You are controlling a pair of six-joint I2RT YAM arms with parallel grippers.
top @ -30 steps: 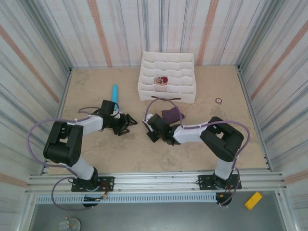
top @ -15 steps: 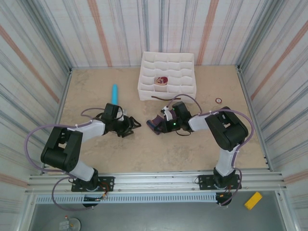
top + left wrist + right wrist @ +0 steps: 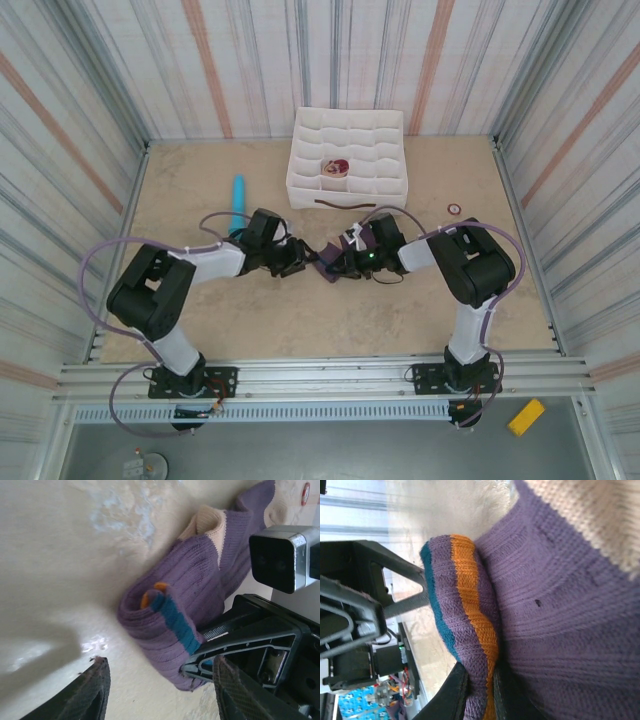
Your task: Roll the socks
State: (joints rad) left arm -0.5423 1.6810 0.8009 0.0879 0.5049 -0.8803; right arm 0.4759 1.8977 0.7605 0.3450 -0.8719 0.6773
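Note:
A dark purple sock [image 3: 345,243] with orange and teal stripes lies partly rolled at the table's middle. The roll [image 3: 167,612] faces me in the left wrist view. My right gripper [image 3: 338,264] is shut on the striped edge of the roll [image 3: 470,630], which is pinched between its fingers [image 3: 452,695]. My left gripper [image 3: 301,256] comes from the left, open. Its fingertips [image 3: 95,687] stand on either side of the roll's near end and are not touching it. A beige and maroon sock [image 3: 335,168] sits rolled in a cell of the white box [image 3: 390,130].
A light-blue cylinder [image 3: 238,198] lies behind the left arm. The white box has a dark handle on its front and, to the right, lies a small ring [image 3: 455,209]. Striped walls close in the table on three sides.
My left arm has swung right, up to the purple sock, and its jaws have narrowed. My right gripper has shifted right and turned, and now holds the sock's rolled end.

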